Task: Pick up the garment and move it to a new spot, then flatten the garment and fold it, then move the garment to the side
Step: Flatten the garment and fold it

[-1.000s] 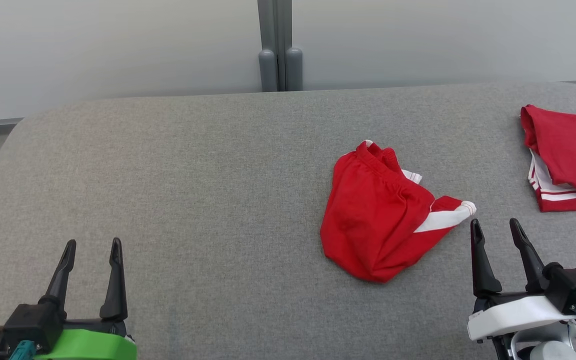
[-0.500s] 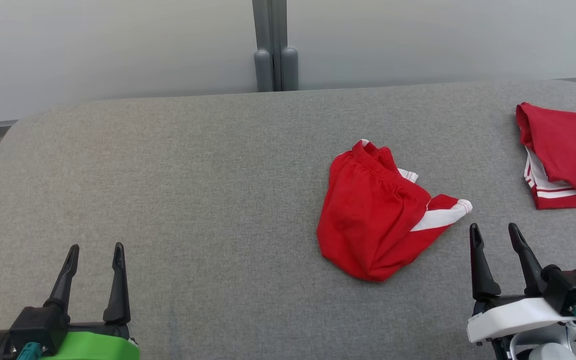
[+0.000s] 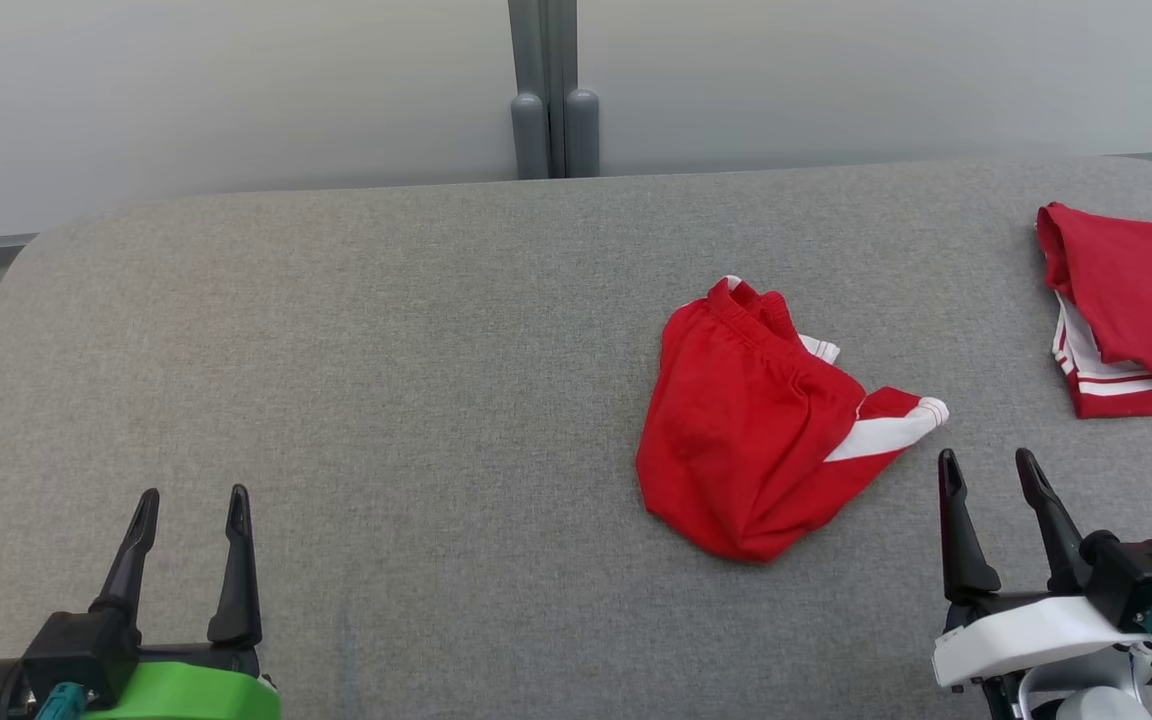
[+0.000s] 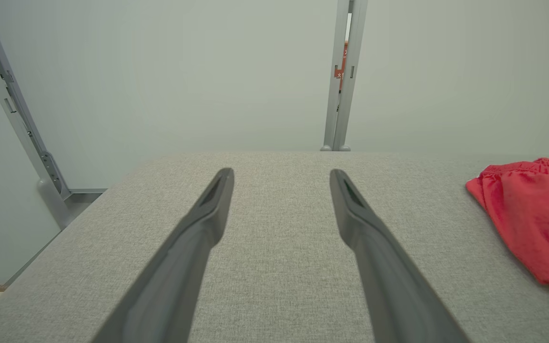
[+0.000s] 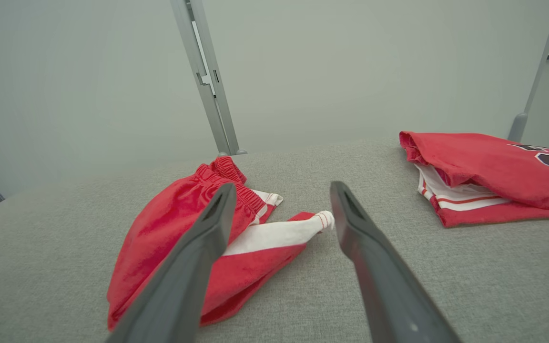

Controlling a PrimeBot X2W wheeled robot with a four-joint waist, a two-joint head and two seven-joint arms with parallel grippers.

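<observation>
While garment (image 3: 746, 430) lies crumpled, right gripper (image 3: 986, 458) hovers just beside (jaws apart).

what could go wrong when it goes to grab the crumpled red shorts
1. The red shorts lie bunched, so the open right gripper may pinch only the white-striped tip and lift them twisted.
2. The folded red garment sits close on the right; a wide sweep could drag it.
</observation>
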